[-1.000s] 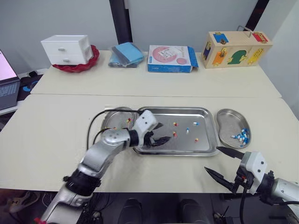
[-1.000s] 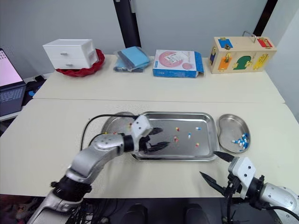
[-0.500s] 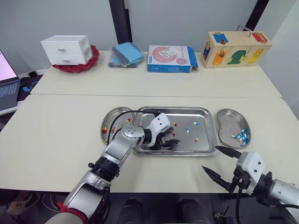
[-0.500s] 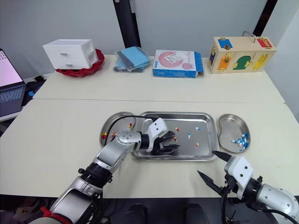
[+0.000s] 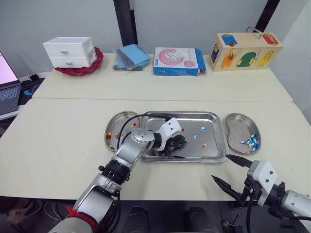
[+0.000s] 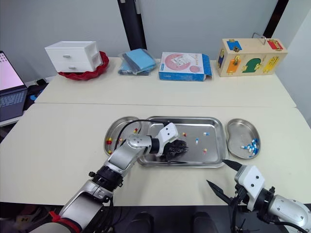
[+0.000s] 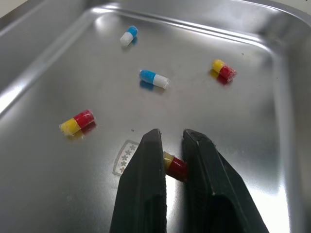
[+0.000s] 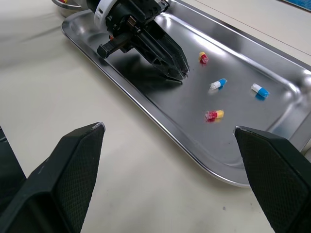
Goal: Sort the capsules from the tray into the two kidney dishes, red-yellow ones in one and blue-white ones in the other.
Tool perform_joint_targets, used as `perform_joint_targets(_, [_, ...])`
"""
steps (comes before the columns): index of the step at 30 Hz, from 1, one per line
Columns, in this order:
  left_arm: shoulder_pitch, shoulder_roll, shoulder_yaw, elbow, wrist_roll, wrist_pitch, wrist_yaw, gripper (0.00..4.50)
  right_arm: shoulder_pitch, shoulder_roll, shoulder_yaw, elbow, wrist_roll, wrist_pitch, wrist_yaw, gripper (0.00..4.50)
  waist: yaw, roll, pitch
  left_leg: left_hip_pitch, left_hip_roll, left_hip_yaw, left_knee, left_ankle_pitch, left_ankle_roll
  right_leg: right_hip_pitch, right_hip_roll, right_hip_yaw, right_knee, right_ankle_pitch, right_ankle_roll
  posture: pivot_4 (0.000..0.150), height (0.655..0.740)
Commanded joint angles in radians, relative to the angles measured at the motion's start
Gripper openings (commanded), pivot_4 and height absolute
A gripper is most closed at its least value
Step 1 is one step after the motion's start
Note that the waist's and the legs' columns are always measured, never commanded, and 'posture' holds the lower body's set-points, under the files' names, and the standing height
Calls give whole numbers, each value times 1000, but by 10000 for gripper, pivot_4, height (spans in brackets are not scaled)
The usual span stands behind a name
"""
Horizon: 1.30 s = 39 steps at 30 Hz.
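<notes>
A steel tray (image 5: 214,156) lies between two kidney dishes. The left dish (image 5: 116,124) holds a few red-yellow capsules (image 5: 109,136); the right dish (image 5: 238,121) holds blue-white capsules (image 5: 250,142). My left gripper (image 5: 181,143) is down in the tray, shut on a red-yellow capsule (image 7: 175,165) pinched between its fingertips. Loose in the tray are two blue-white capsules (image 7: 154,78) and two more red-yellow ones (image 7: 77,121). My right gripper (image 5: 219,166) hovers wide open over the table's front edge, right of the tray's near corner, holding nothing.
On the far table stand a white drawer box (image 5: 69,51) on a red bowl, blue cloths (image 5: 132,56), a pink-blue carton (image 5: 178,61) and a wooden toy box (image 5: 245,44). A laptop (image 5: 7,87) sits at the left edge.
My left gripper has slid right across the tray and closed on a red-yellow capsule. The right gripper has stayed open and in about the same place.
</notes>
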Motion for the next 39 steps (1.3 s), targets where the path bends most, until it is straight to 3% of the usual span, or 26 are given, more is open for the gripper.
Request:
perform_joint_targets(1, [14, -4, -7, -3, 14, -12, -13, 1993, 9, 3, -25, -28, 6, -24, -1, 45000, 0, 0, 0, 0, 0, 0, 0, 0, 0, 0, 0, 0, 0, 0, 0, 1500, 7078])
perform_joint_targets(2, [17, -3, -1, -24, 6, -13, -18, 238, 10, 2, -24, -25, 2, -28, 1, 45000, 0, 1, 0, 0, 0, 0, 0, 0, 0, 0, 0, 0, 0, 0, 0, 1500, 7078])
perform_joint_targets(11, [72, 90, 129, -349, -102, 189, -11, 238, -60, -24, 16, 20, -21, -69, 43, 45000, -4, 1, 0, 0, 0, 0, 0, 0, 0, 0, 0, 0, 0, 0, 0, 1500, 7078])
perform_joint_targets(19, [214, 311, 402, -641, -259, 442, 7, 238, -237, -46, 123, 65, -2, -70, 120, 45000, -13, 1, 0, 1, 0, 0, -1, 0, 0, 0, 0, 0, 0, 0, 0, 1500, 7078])
perform_joint_targets(25, [378, 432, 599, -725, -315, 535, 62, 238, -325, -43, 213, 107, -7, -107, 189, 45000, -20, 0, 0, 0, 0, 0, -1, 0, 0, 0, 0, 0, 0, 0, 0, 1500, 7078])
perform_joint_targets(31, [472, 430, 663, -773, -327, 536, 150, 238, -375, -30, 281, 179, -38, -181, 226, 45000, -12, 0, 1, 0, 0, -1, 0, 0, 0, 0, 0, -1, 1, 0, 0, 1500, 7078])
perform_joint_targets(38, [476, 402, 660, -717, -315, 457, 217, 238, -405, -10, 321, 200, -41, -190, 219, 45000, -13, 0, 1, 0, 0, -1, 0, 0, 0, -1, 0, 0, 1, 0, 0, 1500, 7078])
perform_joint_targets(39, [468, 393, 666, -694, -325, 447, 217, 2700, -405, -5, 328, 198, -43, -187, 211, 45000, -13, 0, 1, 0, 1, 0, 0, 0, 0, -1, 0, 0, 1, 0, 0, 1500, 7078])
